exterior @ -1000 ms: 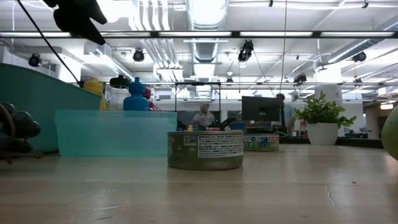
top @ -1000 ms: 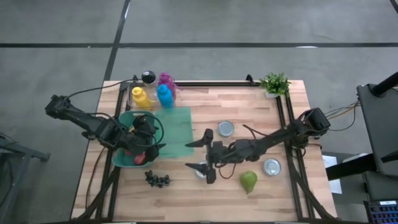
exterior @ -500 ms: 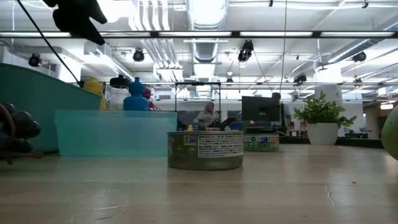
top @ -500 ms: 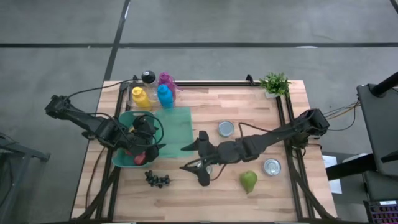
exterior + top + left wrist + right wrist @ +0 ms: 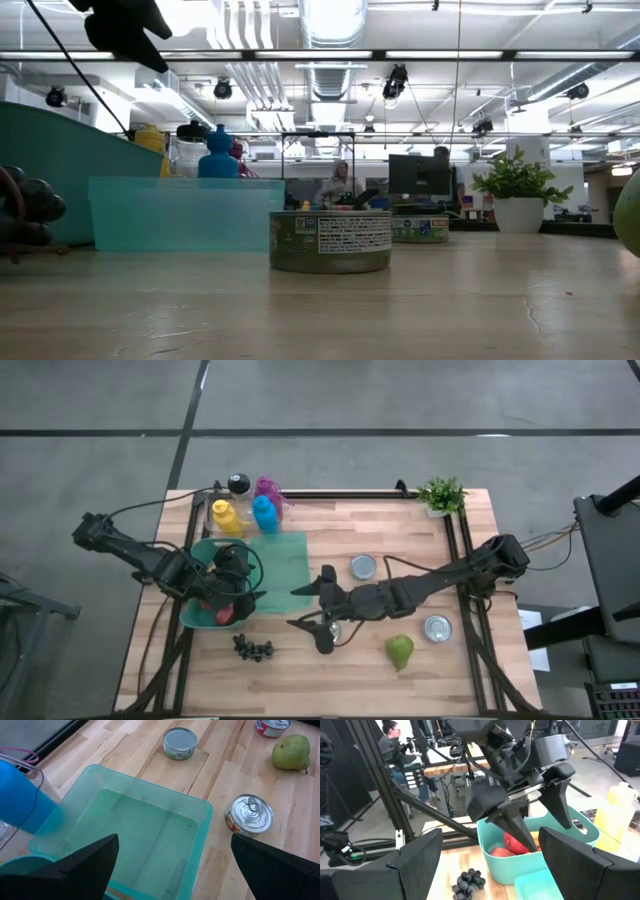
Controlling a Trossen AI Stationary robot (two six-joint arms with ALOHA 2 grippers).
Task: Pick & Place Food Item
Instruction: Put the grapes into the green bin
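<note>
Swinging left since a second ago, the right gripper (image 5: 318,622) hangs fingers apart, dark grape bunch (image 5: 253,649) below: soft, fragile, take its stem. Left gripper (image 5: 236,588) gapes over teal bowl (image 5: 197,548).

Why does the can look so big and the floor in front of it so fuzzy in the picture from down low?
In the low view the camera sits at table height, so the labelled can looms large and sharp while the wooden table nearest the lens goes soft; bright ceiling lights glare above. In the high view everything is small and evenly lit, with hardly any shadows.
</note>
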